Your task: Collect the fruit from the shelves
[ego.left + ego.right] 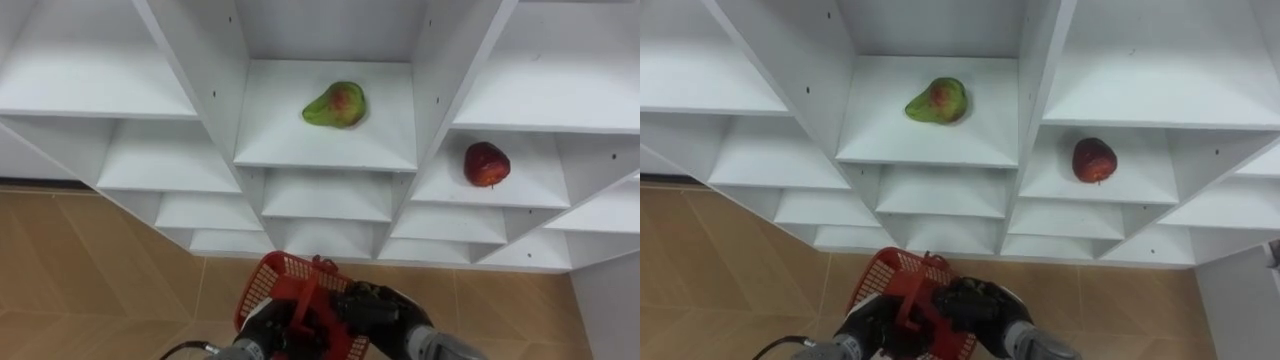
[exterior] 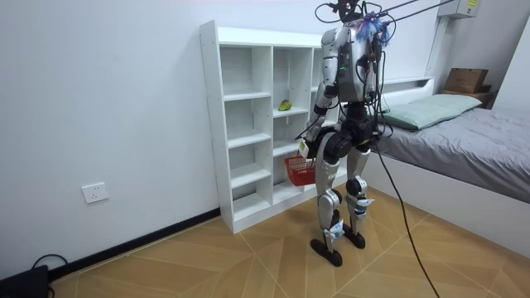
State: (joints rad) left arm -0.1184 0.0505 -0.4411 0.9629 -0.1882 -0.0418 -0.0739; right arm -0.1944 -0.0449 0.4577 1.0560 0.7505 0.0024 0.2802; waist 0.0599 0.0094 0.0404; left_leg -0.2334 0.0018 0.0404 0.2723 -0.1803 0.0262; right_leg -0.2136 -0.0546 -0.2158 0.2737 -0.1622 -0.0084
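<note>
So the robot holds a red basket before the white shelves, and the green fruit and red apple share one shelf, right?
Not quite: the fruits are apart. The green fruit lies alone in the middle column of the white shelves; the red apple sits on a lower shelf in the column to its right, as the left eye view shows. The red basket part is right.

This is a bedroom in a home: a bed (image 2: 472,157) with grey cover and a pale green pillow (image 2: 426,110) stands by a white open-shelved closet (image 2: 210,124) against a plain white wall (image 2: 99,99), with a socket (image 2: 95,193) and wood-patterned floor (image 2: 207,265).
</note>
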